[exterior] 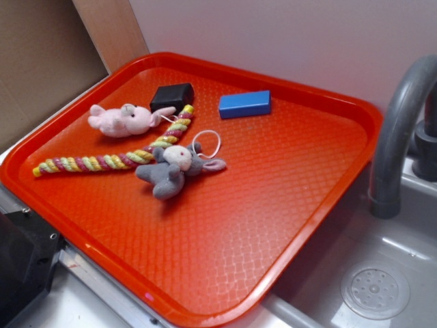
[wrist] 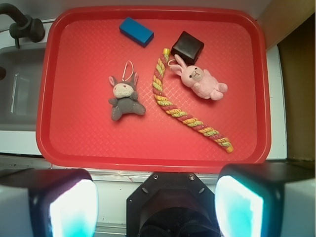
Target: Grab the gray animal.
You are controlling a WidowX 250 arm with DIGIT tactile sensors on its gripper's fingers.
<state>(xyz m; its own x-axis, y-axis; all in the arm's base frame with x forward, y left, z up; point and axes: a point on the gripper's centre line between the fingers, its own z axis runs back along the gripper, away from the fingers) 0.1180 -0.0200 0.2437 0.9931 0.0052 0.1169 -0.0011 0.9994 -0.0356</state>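
The gripper (wrist: 155,207) hangs high, pointing down, fingers spread wide; the gray animal (wrist: 125,97) (on the red tray (wrist: 54,74)) lies well ahead, untouched.

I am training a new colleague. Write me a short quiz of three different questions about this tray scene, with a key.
1. True or false: the gray animal lies in the sink.
2. Which lies nearest the pink animal? A) blue block B) black block C) faucet
3. Fill in: the tool is ____, its fingers wide apart.

Key: 1 false, it lies on the red tray; 2 B; 3 open.
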